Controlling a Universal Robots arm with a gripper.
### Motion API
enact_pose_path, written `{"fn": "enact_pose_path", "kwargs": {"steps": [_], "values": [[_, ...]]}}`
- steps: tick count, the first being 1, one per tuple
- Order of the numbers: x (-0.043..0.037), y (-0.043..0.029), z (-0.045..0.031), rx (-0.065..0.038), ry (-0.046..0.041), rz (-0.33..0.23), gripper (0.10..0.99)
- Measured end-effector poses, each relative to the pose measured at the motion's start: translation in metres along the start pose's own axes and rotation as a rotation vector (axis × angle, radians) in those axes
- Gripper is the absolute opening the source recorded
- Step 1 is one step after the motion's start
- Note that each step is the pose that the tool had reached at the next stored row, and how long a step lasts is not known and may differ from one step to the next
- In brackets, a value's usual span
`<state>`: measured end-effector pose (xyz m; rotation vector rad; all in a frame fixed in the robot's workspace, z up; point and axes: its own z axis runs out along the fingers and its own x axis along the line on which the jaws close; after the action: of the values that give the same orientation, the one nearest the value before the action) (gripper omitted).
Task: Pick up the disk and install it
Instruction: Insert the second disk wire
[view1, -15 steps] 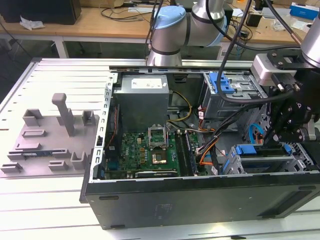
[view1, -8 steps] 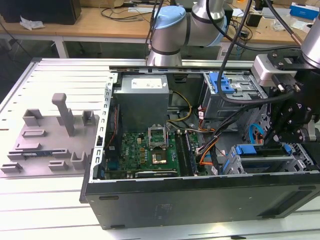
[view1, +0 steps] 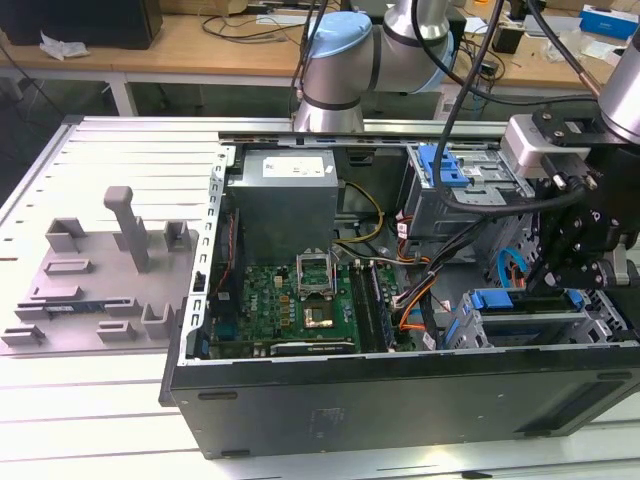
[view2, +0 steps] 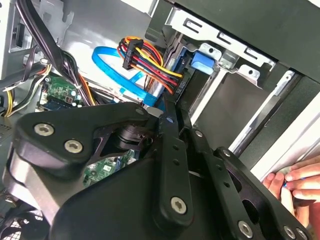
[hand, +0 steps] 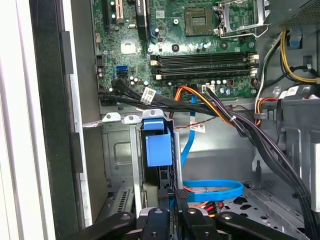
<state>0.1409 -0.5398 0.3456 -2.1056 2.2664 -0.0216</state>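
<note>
Scene: an open computer case (view1: 400, 400) lies on a slatted worktop (view1: 100, 430), filling the middle and right of the exterior view.
Arm: it comes in from the upper right of the exterior view and reaches down into the case at the exterior view's right.
End effector (hand: 176, 194): low in the case's lower right corner in the exterior view. In both wrist views its two dark fingers (view2: 167, 150) are drawn close together, with their tips at the near end of the disk. Whether they pinch the disk or only touch it I cannot tell.
Disk (hand: 156, 147): it stands on edge in the metal drive cage (hand: 117, 150) by the case wall, its blue bracket tab facing the camera in the first wrist view.
Blue cable (hand: 215, 187): a thin flat loop just beside the disk, near the fingertips.
Wire bundle (view2: 145, 62): red, yellow, orange and black leads ending in a dark plug, close to the disk's end in the second wrist view.
Motherboard (view1: 300, 300): green, centre of the case, well apart from the end effector.
Power supply (view1: 290, 195): grey box above the motherboard in the exterior view.
Grey fixture (view1: 100, 280): on the worktop at the exterior view's left, outside the case.
Hand (view2: 295, 182): a person's fingers rest at the case's edge in the second wrist view.
</note>
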Motion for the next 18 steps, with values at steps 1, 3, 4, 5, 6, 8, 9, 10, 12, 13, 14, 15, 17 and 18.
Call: {"fn": "enact_pose_path", "kwargs": {"steps": [1,3,4,5,6,8,9,10,12,13,14,15,17,18], "values": [[0.0,0.0,0.0007,0.0,-0.0001,-0.001,0.165],[0.0001,0.0001,0.0019,0.0,-0.0001,-0.005,0.165],[0.0001,0.0001,0.0026,0.0,-0.0003,-0.007,0.165],[0.0001,0.0001,0.0032,0.0,-0.0003,-0.009,0.165],[0.0001,0.0001,0.0037,0.0,-0.0005,-0.011,0.165],[0.0003,0.0002,0.0057,0.0,-0.0003,-0.014,0.165],[0.0005,0.0003,0.0075,-0.001,0.0002,-0.016,0.165],[0.0007,0.0003,0.0085,-0.002,0.0002,-0.017,0.165],[0.0009,0.0007,0.0096,-0.002,-0.0021,-0.017,0.176],[0.0009,0.0009,0.0093,-0.002,-0.0017,-0.017,0.231],[0.0009,0.0009,0.0077,-0.002,-0.0009,-0.017,0.294],[0.0008,0.0009,0.0056,-0.002,-0.0005,-0.017,0.294],[0.0006,0.0006,-0.002,-0.002,-0.0007,-0.017,0.361],[0.0005,0.0004,-0.0065,-0.002,-0.0006,-0.017,0.361]]}}
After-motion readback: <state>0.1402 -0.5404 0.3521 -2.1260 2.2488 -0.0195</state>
